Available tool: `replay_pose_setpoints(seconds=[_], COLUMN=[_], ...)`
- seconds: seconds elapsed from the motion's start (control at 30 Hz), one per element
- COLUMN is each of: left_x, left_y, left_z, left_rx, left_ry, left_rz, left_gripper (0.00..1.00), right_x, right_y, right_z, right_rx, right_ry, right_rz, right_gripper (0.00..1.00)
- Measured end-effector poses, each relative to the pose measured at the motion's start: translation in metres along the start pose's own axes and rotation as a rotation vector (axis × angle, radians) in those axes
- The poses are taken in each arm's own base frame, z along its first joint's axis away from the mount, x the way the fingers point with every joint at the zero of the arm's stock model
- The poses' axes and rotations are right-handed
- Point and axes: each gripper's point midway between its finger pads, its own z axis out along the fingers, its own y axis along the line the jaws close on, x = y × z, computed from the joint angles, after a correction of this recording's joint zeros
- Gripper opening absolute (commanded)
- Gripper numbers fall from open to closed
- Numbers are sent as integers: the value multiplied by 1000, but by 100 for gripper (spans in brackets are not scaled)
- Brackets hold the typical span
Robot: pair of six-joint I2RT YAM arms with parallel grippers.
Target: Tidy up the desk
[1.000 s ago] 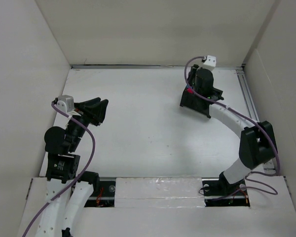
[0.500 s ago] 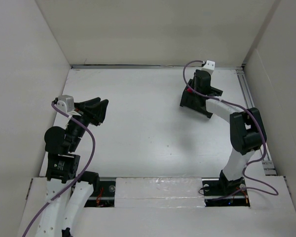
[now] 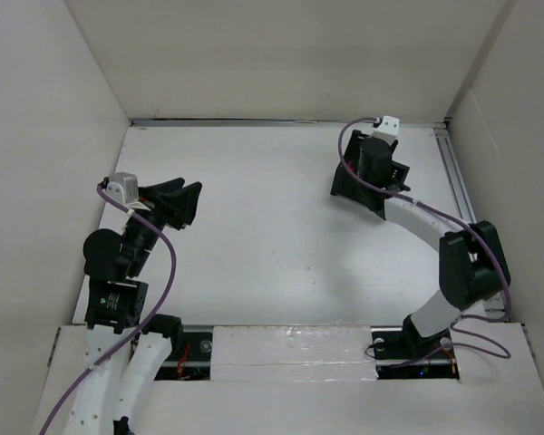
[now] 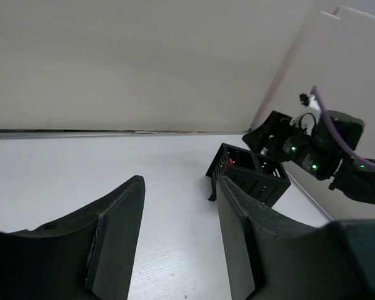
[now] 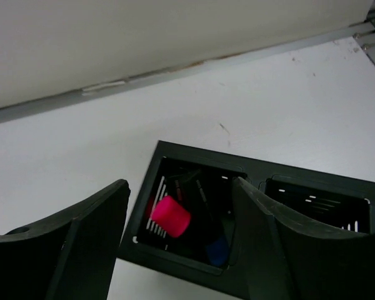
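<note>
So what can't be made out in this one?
Top external: the holder box is mostly covered by the right arm, so its contents don't show.
Right wrist: the pink-capped item and blue item in one compartment lie in shadow, partly behind the right claw; what they are is unclear. The other compartment is dark and cut by the frame edge.
Left wrist: the holder box is too small and dark to see inside.

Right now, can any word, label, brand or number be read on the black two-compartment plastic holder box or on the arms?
None readable: the black two-compartment holder box, the pink-capped item inside it, the left gripper and the right gripper show no text.
</note>
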Motion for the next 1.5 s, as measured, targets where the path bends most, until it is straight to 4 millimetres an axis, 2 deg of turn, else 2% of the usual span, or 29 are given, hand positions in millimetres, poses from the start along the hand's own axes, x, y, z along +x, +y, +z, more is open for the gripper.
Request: replay_pose_setpoints(seconds=[0.03,0.07,0.17,0.2,0.27,0.4,0.47,0.53,0.63,0.87,0.97,1.03,1.07,1.2,1.3,1.5], left_x=[0,1,2,2,4,11,13,13,13,13,13,13,13,13,13,13], left_y=[0,0,0,1,0,1,1,1,0,0,0,0,0,0,0,0], left_z=[0,0,1,2,3,6,8,8,8,8,8,8,8,8,8,8], left_rx=[0,0,1,1,5,16,19,20,21,21,22,24,24,24,24,24], left_ry=[1,2,7,9,17,44,53,55,54,53,54,55,55,56,56,56], left_rz=[0,-1,-2,-1,-2,-9,-11,-11,-11,-11,-11,-11,-11,-11,-11,-10], left_gripper=[51,51,58,60,65,72,76,78,79,80,80,80,80,80,80,79], right_x=[-20,-21,-52,-59,-72,-81,-72,-56,-29,41,70,88,94,117,133,144], right_y=[7,7,25,34,56,104,123,134,139,135,130,127,126,130,137,149], right_z=[-14,-15,-44,-57,-86,-156,-193,-222,-246,-293,-299,-298,-297,-296,-292,-288], right_rx=[-30,-31,-116,-160,-268,-537,-677,-788,-895,-1048,-1062,-1058,-1052,-1054,-1053,-1062], right_ry=[-38,-40,-97,-108,-128,-143,-133,-103,-47,98,165,211,231,294,337,372], right_rz=[26,27,67,76,102,134,131,120,98,24,-1,-15,-23,-59,-93,-126], right_gripper=[66,66,32,12,1,0,0,0,0,2,5,14,14,32,36,38])
